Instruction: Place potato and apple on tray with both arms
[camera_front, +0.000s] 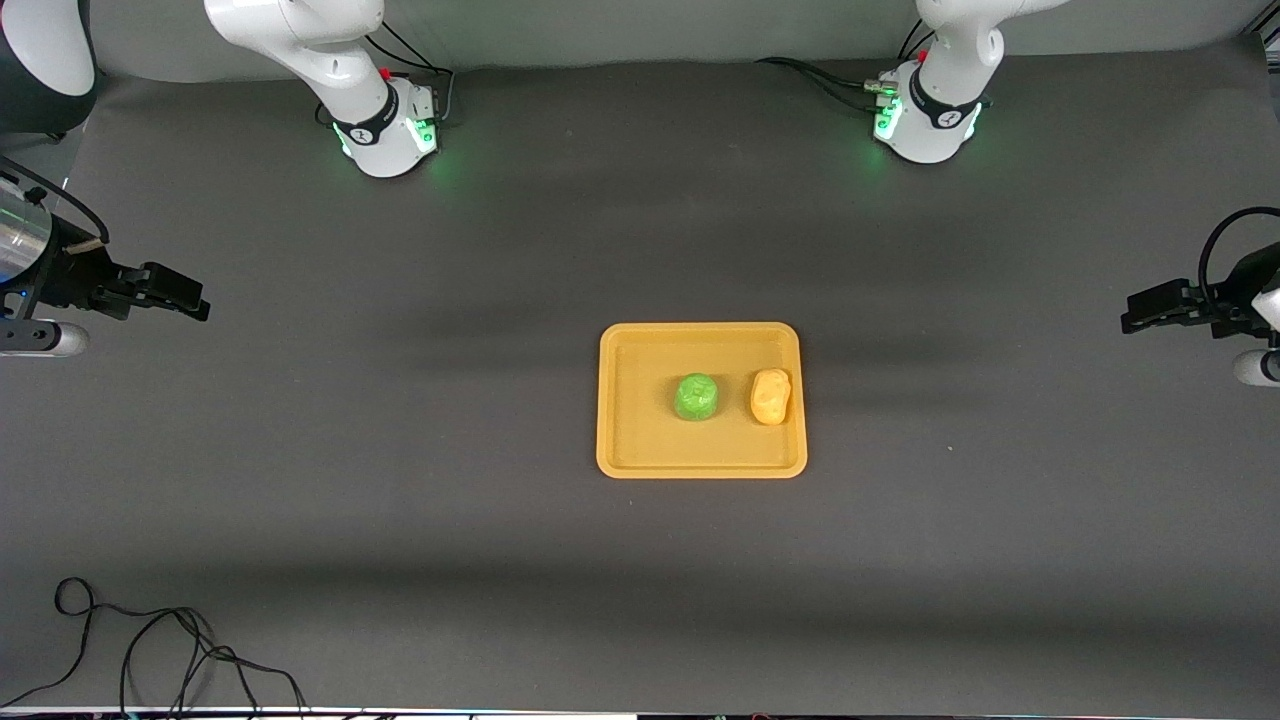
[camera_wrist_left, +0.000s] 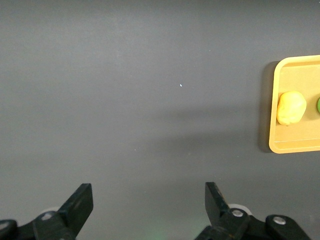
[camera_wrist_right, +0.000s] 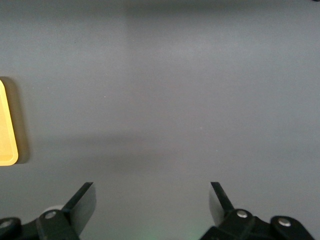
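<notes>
From the front view, one tray (camera_front: 701, 400) is seen lying flat near the middle of the dark worktop (camera_front: 400, 480). One apple (camera_front: 697, 397) and one potato (camera_front: 771, 396) are seen on it, side by side but not touching. The apple is set near the middle of the tray. The potato is set close to the tray's rim toward the left arm's end of the worktop. Bare tray floor is left on the apple's side toward the right arm's end. Two arms are seen, each with one claw. The left claw (camera_front: 1135, 317) is held up over the left arm's end of the worktop, well apart from the tray. The right claw (camera_front: 197, 307) is held up over the right arm's end, also well apart from the tray. Wide bare worktop is left all around the tray. One thin black cable (camera_front: 150, 650) is seen curled near the worktop's edge nearest the camera, at the right arm's end.

In the left wrist view, the left claw (camera_wrist_left: 149, 202) is seen wide open, and nothing is held in it. The potato (camera_wrist_left: 291, 107) and only a green sliver of the apple (camera_wrist_left: 318, 104) are seen on the tray (camera_wrist_left: 295, 146).

In the right wrist view, the right claw (camera_wrist_right: 152, 201) is seen wide open too, with nothing in it. Only one short side of the tray (camera_wrist_right: 6, 130) is seen.
</notes>
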